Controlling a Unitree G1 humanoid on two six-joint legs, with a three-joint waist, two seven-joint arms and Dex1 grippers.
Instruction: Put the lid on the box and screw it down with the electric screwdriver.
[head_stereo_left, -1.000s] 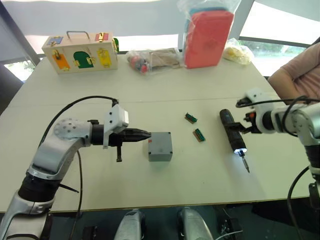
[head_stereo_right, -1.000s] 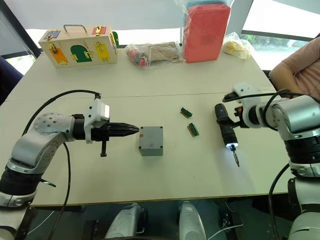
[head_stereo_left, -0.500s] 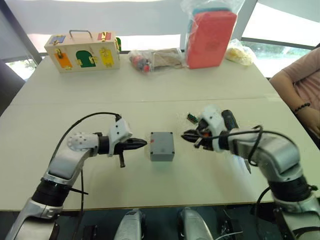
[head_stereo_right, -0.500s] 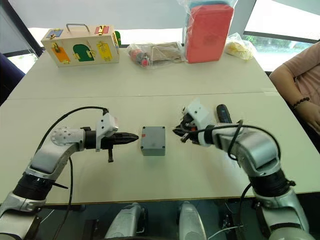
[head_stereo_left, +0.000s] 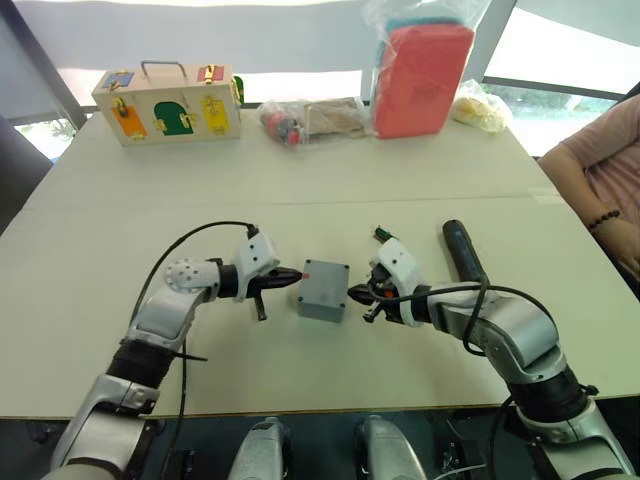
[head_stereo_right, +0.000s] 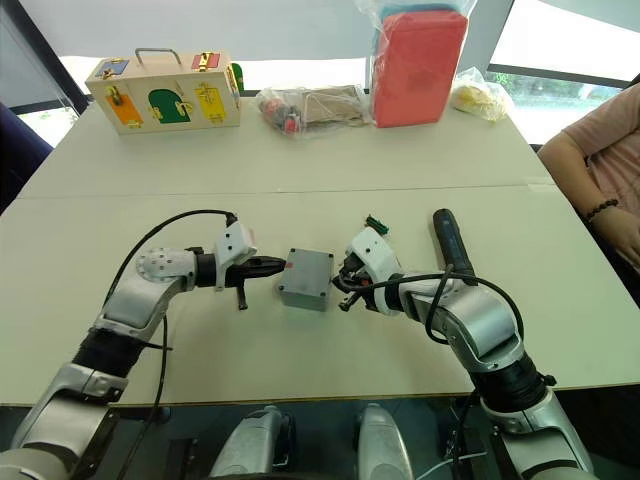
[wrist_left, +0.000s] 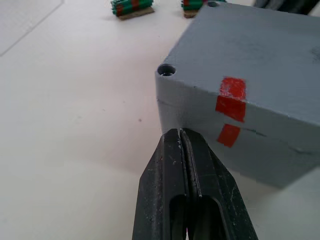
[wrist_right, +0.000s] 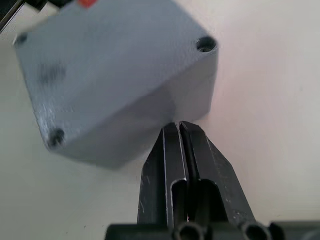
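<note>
The box (head_stereo_left: 322, 290) sits on the desk (head_stereo_left: 300, 190) with the lid (wrist_left: 260, 47) already seated on top, directly between the two pincer tips. The left pincer (head_stereo_left: 296, 276) is clenched, gripping nothing, its closed tip against the side wall bearing two red marks, just under a corner screw hole. The right pincer (head_stereo_left: 354, 294) is likewise clenched and empty, its tip at the opposite wall. The box stands skewed to both tips, so each meets it near a corner rather than square on a face.

The electric screwdriver (head_stereo_left: 462, 252) lies on the desk beyond the right pincer, well apart from its tip and untouched. Two small green terminal blocks (wrist_left: 131, 6) lie past the box from the left pincer.

Risk assessment: closed tips pressing off-centre are likely to spin the box further or slide it out from between them. A push high on the wall could shift the unscrewed lid off its seat. The right arm, reaching back, could knock the screwdriver and set it rolling.
</note>
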